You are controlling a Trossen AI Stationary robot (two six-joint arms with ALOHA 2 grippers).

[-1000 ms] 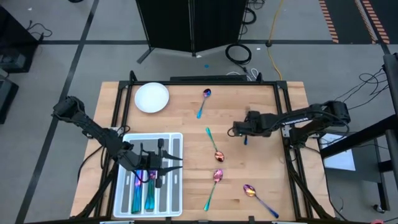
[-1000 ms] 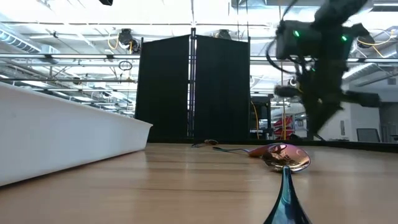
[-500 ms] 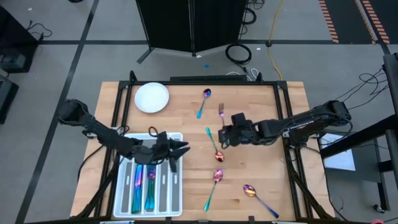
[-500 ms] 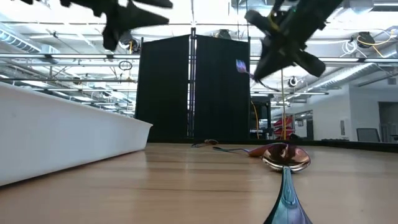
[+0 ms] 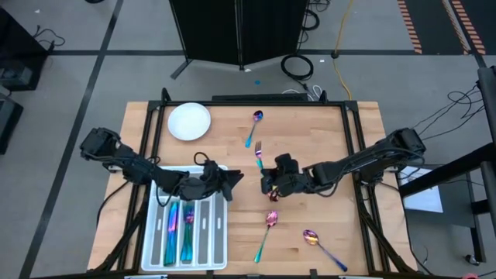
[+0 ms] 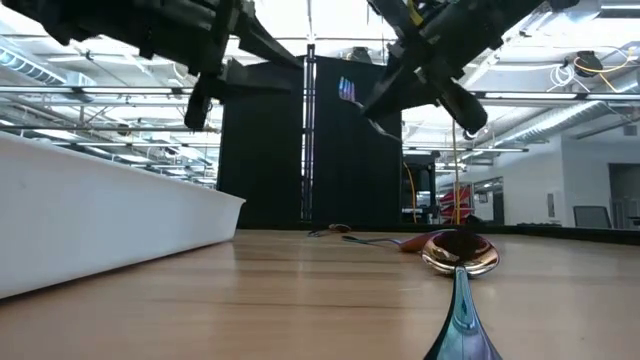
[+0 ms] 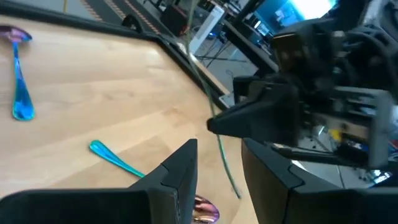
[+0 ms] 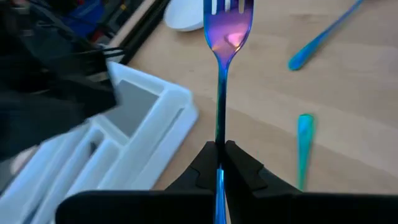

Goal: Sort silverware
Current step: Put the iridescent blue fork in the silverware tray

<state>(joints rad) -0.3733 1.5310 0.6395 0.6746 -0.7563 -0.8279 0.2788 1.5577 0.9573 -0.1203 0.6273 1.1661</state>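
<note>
My right gripper (image 5: 269,177) is over the middle of the table, shut on an iridescent fork (image 5: 258,148), which also shows in the right wrist view (image 8: 227,25) and high above the table in the low view (image 6: 346,90). My left gripper (image 5: 233,178) hangs open above the right edge of the compartment tray (image 5: 220,232), facing the right gripper a short way off. The fork shows edge-on beyond its fingers (image 7: 219,143), apart from them. Cutlery (image 5: 179,230) lies in the tray. Several spoons lie flat on the table: (image 5: 253,126), (image 5: 266,231), (image 5: 322,245). My right gripper pinches the fork's handle (image 8: 219,134) between its two fingers. The fork runs crosswise to the fingers and sticks out on both sides of their tips, with its tines (image 8: 228,7) farthest from the gripper. It is lifted clear of the table and tilted, tines up.
A white plate (image 5: 189,122) sits at the table's far left corner. A teal spoon handle (image 5: 260,163) lies just under the held fork, its bowl partly covered by the right gripper. Bare wood shows along the right side and in the near middle.
My right gripper has moved toward the table's left and a little nearer, carrying the fork, and has turned so the fork points up and away. My left gripper has come down a little and moved right, toward the right gripper.
</note>
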